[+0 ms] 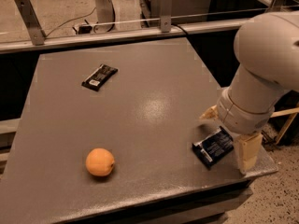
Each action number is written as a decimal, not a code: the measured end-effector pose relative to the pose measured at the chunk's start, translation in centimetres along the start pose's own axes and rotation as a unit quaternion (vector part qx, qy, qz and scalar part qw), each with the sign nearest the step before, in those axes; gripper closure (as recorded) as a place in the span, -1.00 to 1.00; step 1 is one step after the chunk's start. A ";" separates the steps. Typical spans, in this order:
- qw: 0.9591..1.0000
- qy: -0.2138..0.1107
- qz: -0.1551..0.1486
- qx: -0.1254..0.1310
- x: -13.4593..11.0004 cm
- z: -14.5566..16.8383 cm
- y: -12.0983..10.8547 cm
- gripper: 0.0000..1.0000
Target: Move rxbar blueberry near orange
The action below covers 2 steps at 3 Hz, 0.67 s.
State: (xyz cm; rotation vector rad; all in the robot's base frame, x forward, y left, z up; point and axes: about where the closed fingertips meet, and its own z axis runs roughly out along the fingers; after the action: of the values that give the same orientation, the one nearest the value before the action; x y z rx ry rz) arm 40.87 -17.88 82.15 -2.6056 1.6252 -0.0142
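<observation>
The rxbar blueberry, a dark navy wrapper with a white strip at its near-left end, lies flat near the table's front right corner. The orange sits at the front left of the table, well apart from the bar. My gripper hangs from the big white arm at the right, directly over the bar. It is open, with one beige finger behind the bar and the other to its right, by the table edge. The bar's far right end is hidden under the wrist.
A slim black bar wrapper with a white label lies at the back left of the grey table. A rail with metal posts runs behind the table. The table's right edge is just beside the gripper.
</observation>
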 end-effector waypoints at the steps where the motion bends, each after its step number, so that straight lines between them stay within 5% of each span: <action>1: 1.000 -0.012 -0.002 -0.004 -0.2 0.6 0.2 -0.08; 2: 1.000 -0.012 -0.002 -0.004 -0.2 0.0 0.2 0.41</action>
State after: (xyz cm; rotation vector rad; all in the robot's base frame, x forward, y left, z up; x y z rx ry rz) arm 40.62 -17.74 82.10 -2.6054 1.6151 0.0226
